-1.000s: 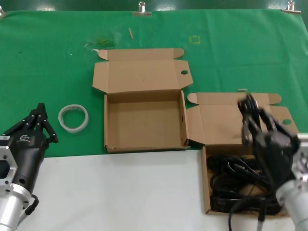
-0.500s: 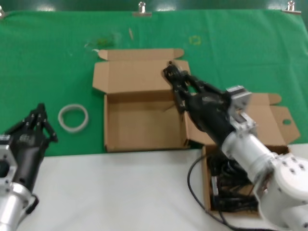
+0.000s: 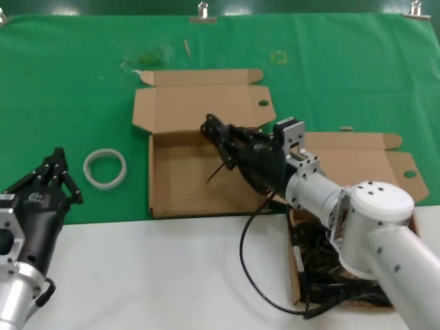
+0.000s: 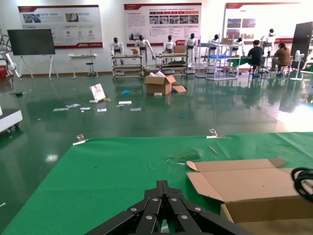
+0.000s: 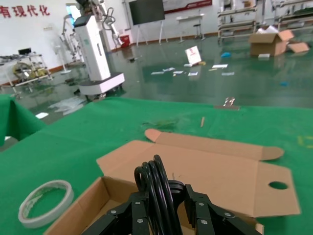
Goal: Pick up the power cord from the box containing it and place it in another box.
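Observation:
My right gripper (image 3: 220, 137) is shut on the power cord (image 3: 251, 240), a black cable. It holds a looped bundle (image 5: 157, 183) above the floor of the empty brown box (image 3: 180, 180), near its right side. The cord trails from the gripper down over the white table edge and back into the box on the right (image 3: 294, 275), where more black cable (image 3: 330, 265) lies. The empty box also shows in the right wrist view (image 5: 220, 171) with its lid open. My left gripper (image 3: 58, 168) is shut and empty, parked at the near left over the green cloth; its fingertips (image 4: 163, 187) meet.
A roll of clear tape (image 3: 105, 168) lies on the green cloth left of the empty box; it also shows in the right wrist view (image 5: 45, 201). The open lid (image 3: 206, 106) stands behind the box floor. A white table strip (image 3: 151, 275) runs along the front.
My right gripper has carried the cord from above the right box leftward, and now hangs lower over the left box's floor. The cord now trails across the white table. The left arm has not moved.

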Robot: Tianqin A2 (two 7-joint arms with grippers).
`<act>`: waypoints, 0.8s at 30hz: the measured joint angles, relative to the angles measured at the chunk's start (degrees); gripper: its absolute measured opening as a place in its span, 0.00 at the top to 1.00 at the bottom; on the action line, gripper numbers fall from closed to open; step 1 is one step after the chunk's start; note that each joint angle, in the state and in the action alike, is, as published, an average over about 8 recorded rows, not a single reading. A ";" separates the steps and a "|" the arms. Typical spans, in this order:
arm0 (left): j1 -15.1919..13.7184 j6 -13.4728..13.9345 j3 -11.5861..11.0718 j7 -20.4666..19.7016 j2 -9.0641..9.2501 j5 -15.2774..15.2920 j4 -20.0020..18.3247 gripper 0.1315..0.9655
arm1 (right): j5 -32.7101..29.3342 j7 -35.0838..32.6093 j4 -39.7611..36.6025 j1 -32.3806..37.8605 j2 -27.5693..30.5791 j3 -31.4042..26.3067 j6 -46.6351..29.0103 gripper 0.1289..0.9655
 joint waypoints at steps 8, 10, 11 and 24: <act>0.00 0.00 0.00 0.00 0.00 0.00 0.00 0.99 | 2.35 -13.70 -16.98 6.35 -5.81 8.01 -9.14 0.78; 0.00 0.00 0.00 0.00 0.00 0.00 0.00 0.99 | 2.50 -15.67 -18.70 6.83 -6.39 9.14 -10.29 0.78; 0.00 0.00 0.00 0.00 0.00 0.00 0.00 0.99 | 2.41 -16.30 -19.08 6.86 -6.56 9.62 -10.66 0.76; 0.00 0.00 0.00 0.00 0.00 -0.01 0.00 0.99 | 0.95 -15.51 3.35 -2.55 -2.85 15.23 -13.18 0.60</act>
